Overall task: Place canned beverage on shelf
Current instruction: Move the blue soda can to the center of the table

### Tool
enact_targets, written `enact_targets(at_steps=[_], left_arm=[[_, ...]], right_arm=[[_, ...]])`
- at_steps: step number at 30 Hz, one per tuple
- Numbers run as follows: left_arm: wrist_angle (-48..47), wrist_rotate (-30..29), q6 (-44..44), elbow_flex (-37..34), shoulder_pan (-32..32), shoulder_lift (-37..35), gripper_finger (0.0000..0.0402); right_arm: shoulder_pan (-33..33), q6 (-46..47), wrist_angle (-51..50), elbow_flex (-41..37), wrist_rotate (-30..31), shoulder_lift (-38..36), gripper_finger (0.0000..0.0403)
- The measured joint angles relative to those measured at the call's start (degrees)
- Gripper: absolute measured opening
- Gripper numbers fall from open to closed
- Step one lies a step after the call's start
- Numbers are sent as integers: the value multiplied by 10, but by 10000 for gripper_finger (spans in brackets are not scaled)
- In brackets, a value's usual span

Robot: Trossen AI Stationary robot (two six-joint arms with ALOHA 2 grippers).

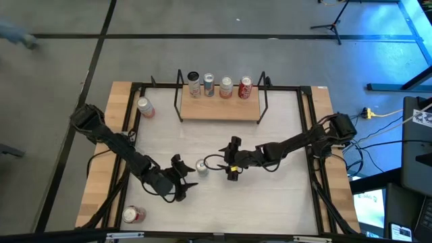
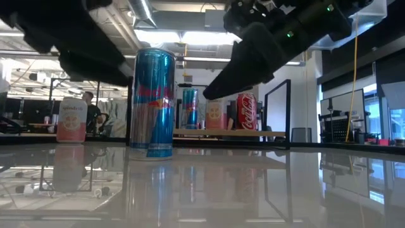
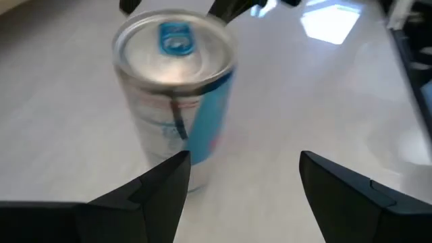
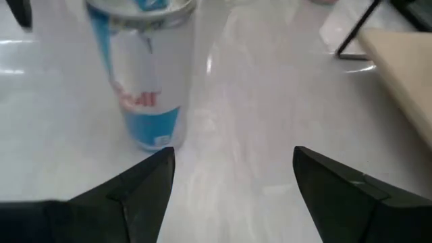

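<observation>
From above, a blue-and-silver Red Bull can stands upright on the white table, between the left gripper and right gripper, both open and empty. The shelf carries four cans. Level with the table, a Coca-Cola can is readable there; a pink Spindrift can stands apart. The left wrist view shows the tab; the right wrist view shows the label.

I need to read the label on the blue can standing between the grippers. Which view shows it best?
The low view: the blue can stands upright, its whole side showing. The high view shows only its top. The left wrist view shows lid and part of the side; the right wrist view cuts off the top.
</observation>
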Motion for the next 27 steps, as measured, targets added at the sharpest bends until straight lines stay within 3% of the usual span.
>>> enact_targets(at_steps=[10,15,27], left_arm=[[30,3,35,0,0,-69,268],[68,7,78,0,34,-82,273],[105,117,169,1,84,-83,366]], right_arm=[[0,11,-39,0,-16,0,301],[0,11,-38,0,-16,0,301],[0,11,-41,-1,-13,0,301]])
